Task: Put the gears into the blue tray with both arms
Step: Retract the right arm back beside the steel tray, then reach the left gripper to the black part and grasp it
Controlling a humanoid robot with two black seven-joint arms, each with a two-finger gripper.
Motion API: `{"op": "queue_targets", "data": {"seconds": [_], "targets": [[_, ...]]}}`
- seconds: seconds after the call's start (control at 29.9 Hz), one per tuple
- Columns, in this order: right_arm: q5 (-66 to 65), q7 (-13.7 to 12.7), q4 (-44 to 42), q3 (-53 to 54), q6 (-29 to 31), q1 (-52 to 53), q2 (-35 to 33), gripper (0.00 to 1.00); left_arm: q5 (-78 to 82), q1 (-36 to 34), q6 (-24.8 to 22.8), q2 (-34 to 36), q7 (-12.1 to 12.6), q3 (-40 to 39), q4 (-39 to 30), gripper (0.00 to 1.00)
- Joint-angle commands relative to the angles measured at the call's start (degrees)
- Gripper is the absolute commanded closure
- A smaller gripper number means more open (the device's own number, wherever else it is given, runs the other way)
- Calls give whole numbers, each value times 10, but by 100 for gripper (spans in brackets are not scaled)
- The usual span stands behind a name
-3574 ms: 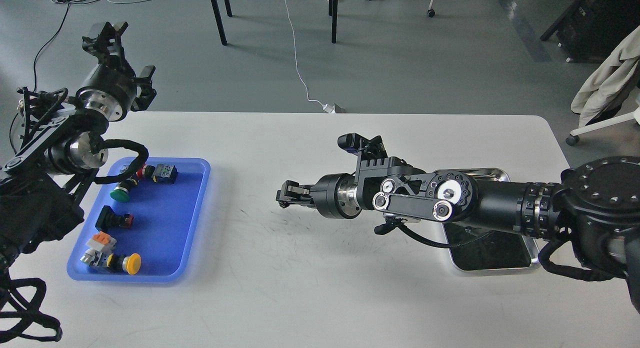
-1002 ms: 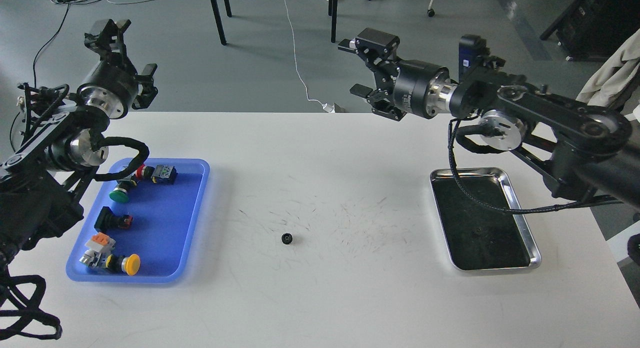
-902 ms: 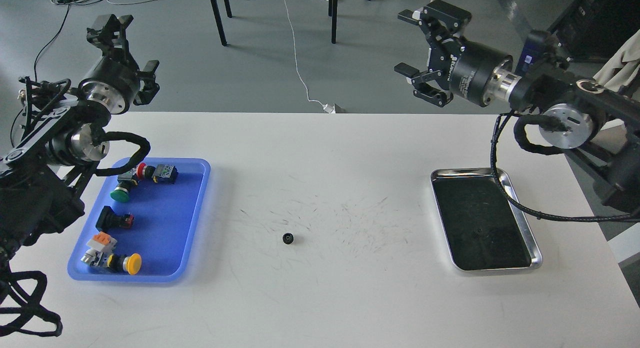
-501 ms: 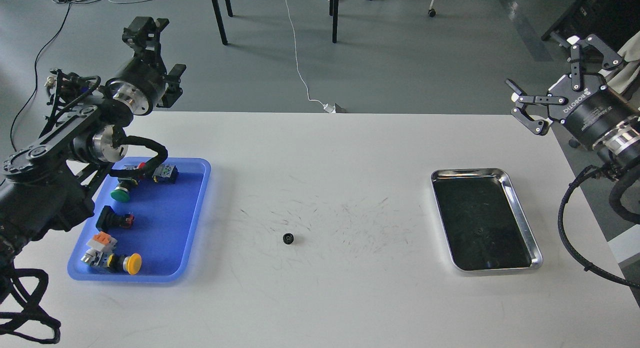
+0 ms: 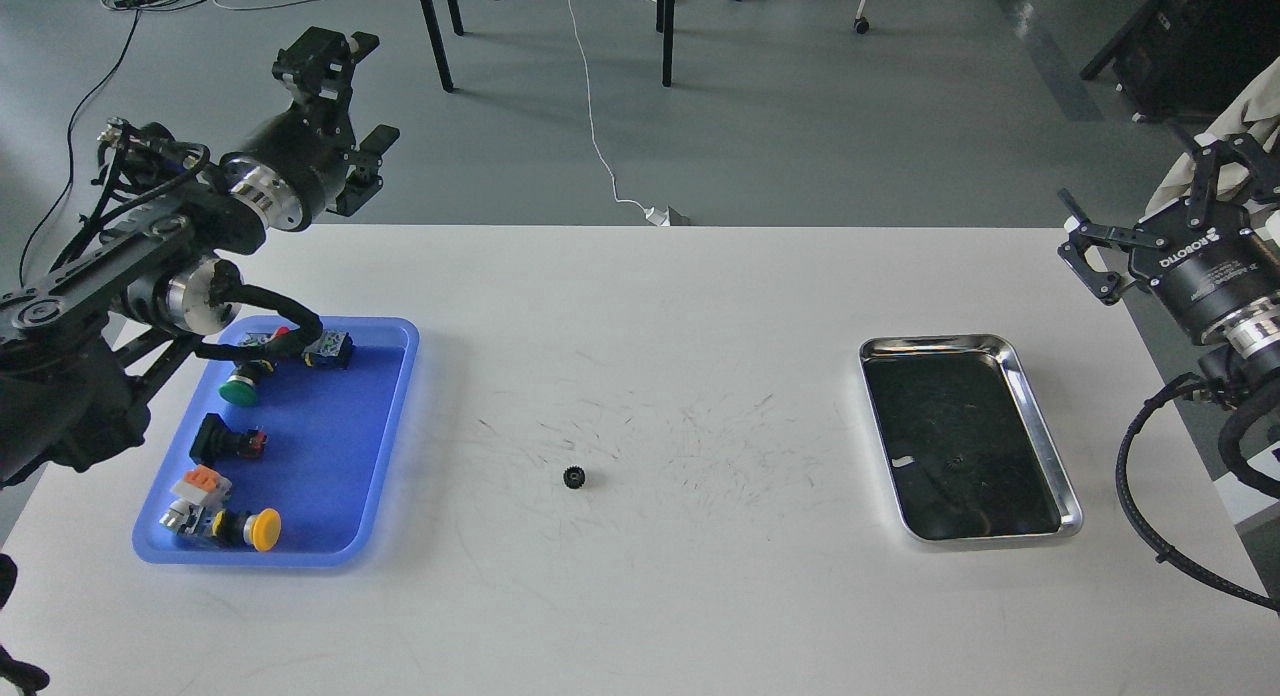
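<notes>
ROBOTIQ lettering on right tool (image 5: 1165,211)

Bystanders on a scuffed white table (image 5: 700,576)
A shiny steel tray (image 5: 1040,431) sits at the right; coloured push-button switches (image 5: 240,526) lie at the left; a white cable (image 5: 595,126) trails across the floor.

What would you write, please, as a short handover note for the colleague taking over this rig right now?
Left gripper: open, empty, raised beyond the table's far edge, above the rectangular blue plastic tray.
Right gripper: open, empty, off the table's right side, beyond the shiny steel tray.
Small black ring-shaped gear: lying alone on the white table, between the two trays.
Blue tray: holds only coloured push-button switches; no gear visible in it.
Done: nothing in the blue tray yet, as far as visible.
Left: pick up the gear, probably with the left arm, and set it in the blue tray.
</notes>
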Motion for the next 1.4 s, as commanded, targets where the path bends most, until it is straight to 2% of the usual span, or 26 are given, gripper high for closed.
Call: {"op": "queue_targets", "data": {"seconds": [0.0,0.13,0.3,0.4,0.5,0.6,0.73,0.84,0.97,1.2,1.37], "targets": [[1,0,1,0,0,-1,2,5,0,4,2,45,0,21,-56,2],[-12,-4,35,-9,0,-11,-24,5,0,6,3,65,-2,24,-70,2],[-27,-4,87,-14,0,-30,-127,5,-1,7,2,69,-2,22,-70,2],[-27,-1,86,-12,0,-46,-160,5,0,6,2,72,-3,21,-75,2],[-25,1,79,-13,0,-53,-168,5,17,6,6,83,-1,24,-113,2],[-17,8,73,-7,0,-53,-150,5,77,6,18,87,0,43,-159,2],[-18,8,59,17,0,-37,-80,5,182,7,19,90,3,77,-198,2],[-18,6,3,23,0,-9,-45,5,312,8,17,92,14,109,-232,2],[-17,5,-66,27,0,11,31,5,493,13,18,88,11,151,-267,2],[-18,5,-76,32,0,6,42,5,785,44,19,29,18,182,-273,2],[-18,5,-85,27,0,13,43,5,929,91,20,-14,36,191,-250,2]]}}
